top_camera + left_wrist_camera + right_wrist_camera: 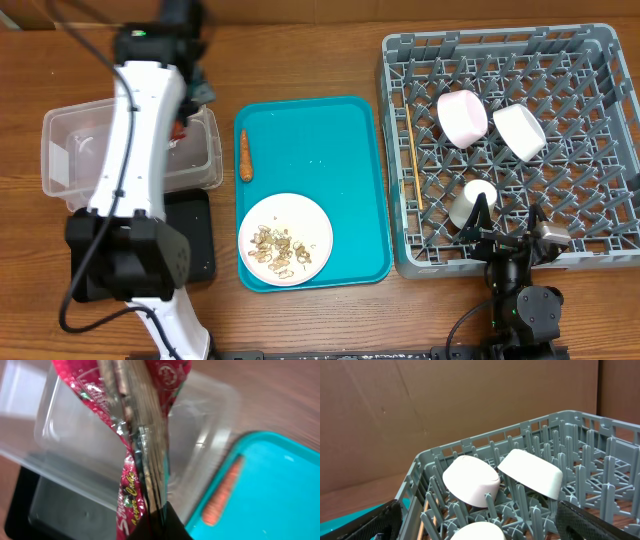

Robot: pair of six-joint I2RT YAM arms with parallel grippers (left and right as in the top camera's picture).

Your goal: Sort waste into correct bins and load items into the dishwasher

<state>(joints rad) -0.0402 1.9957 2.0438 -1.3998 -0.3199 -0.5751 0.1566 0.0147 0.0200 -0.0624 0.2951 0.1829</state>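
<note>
My left gripper (193,92) hangs over the clear tub (62,150), shut on the red snack wrapper (129,462), which dangles above the tub (65,425). The black tray (196,240) lies in front of the tub. The carrot (245,156) and the white plate (314,222) of beige food scraps (280,248) are on the teal tray. The grey dish rack (600,60) holds a pink bowl, a white bowl (462,117) (520,131), the cup (472,203) and the chopsticks (413,160). My right gripper (505,237) is open and empty at the rack's front edge. I cannot make out the foil ball.
The teal serving tray (320,140) lies between the bins and the rack. My left arm crosses above the black tray and the tub. In the right wrist view the bowls (470,480) (530,472) lean on the pegs just beyond the open fingers.
</note>
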